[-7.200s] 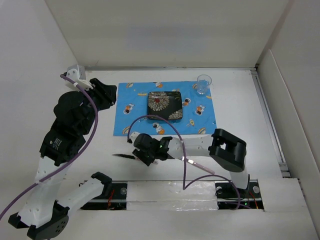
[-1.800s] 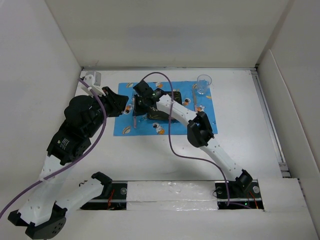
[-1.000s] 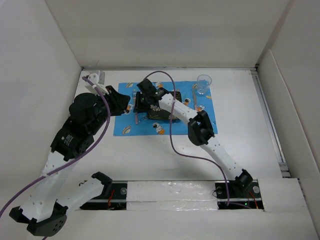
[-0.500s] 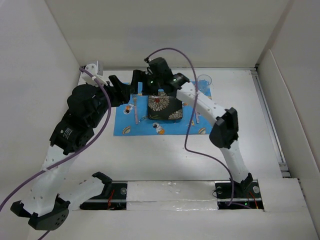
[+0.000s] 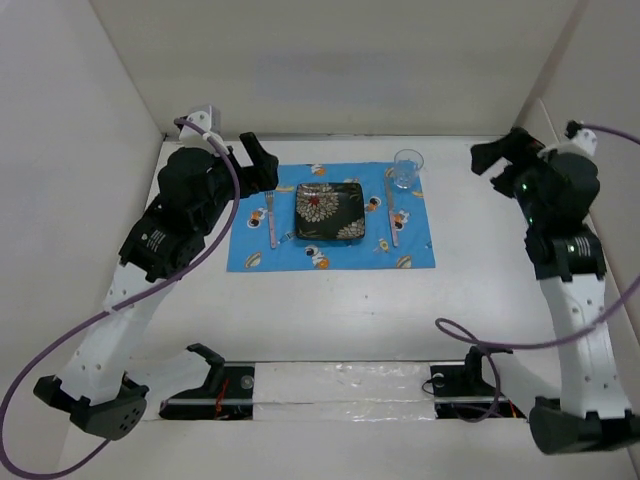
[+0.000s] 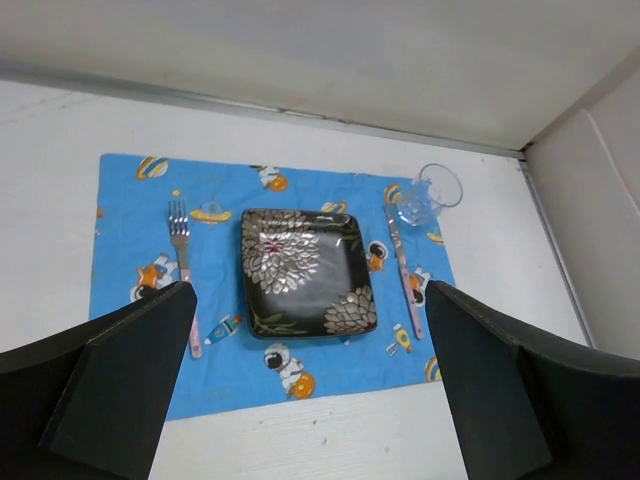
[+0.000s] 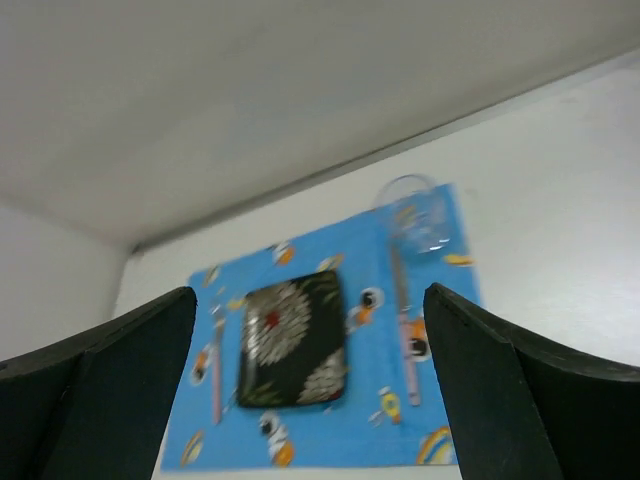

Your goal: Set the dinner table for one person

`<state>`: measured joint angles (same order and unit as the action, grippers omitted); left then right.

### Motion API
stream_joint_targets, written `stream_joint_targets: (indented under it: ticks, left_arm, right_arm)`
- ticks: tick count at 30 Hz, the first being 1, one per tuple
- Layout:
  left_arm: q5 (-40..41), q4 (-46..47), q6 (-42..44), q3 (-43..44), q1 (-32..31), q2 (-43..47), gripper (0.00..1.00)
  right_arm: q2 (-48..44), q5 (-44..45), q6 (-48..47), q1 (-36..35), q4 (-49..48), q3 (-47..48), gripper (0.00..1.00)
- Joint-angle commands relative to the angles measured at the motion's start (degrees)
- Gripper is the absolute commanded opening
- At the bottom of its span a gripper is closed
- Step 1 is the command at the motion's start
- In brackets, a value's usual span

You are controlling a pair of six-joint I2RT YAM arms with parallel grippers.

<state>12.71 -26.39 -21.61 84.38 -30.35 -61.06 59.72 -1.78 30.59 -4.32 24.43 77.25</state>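
— Why do the things lie as they do?

— The plate (image 5: 330,211) sits in the middle of the blue cloth (image 5: 300,256); the fork (image 5: 271,222) lies just to its left, the knife (image 5: 391,222) just to its right, and the glass (image 5: 407,168) stands at the far right corner beyond the knife; that is the usual order for one diner, so the setting looks finished; the cloth rests toward the far side of the white counter (image 5: 350,310).

— And the fingers?

— The left fingers (image 6: 120,380) are spread wide and hold nothing, raised over the cloth's left side; the right fingers (image 7: 110,370) are equally wide apart and empty, well off to the right; neither pair touches anything.
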Motion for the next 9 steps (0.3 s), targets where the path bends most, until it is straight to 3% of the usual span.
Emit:
stream_joint_targets:
  ticks: [1,3,9]
  left_arm:
    - [4.68,-0.59,-2.3,-2.45,0.82,2.78,0.99]
    - [4.52,-0.77,-2.91,-5.87,0.82,4.27,0.99]
    - [1.97,0.9,-6.16,-11.17,0.82,4.37,0.99]
  right_arm:
    - [-7.13,12.37,1.57,1.25,2.09,-7.19,1.0]
    - [-9.79,13.4,2.72,1.24,1.68,-14.38,1.0]
    - [-7.17,6.27,3.07,1.24,0.89,-16.0,1.0]
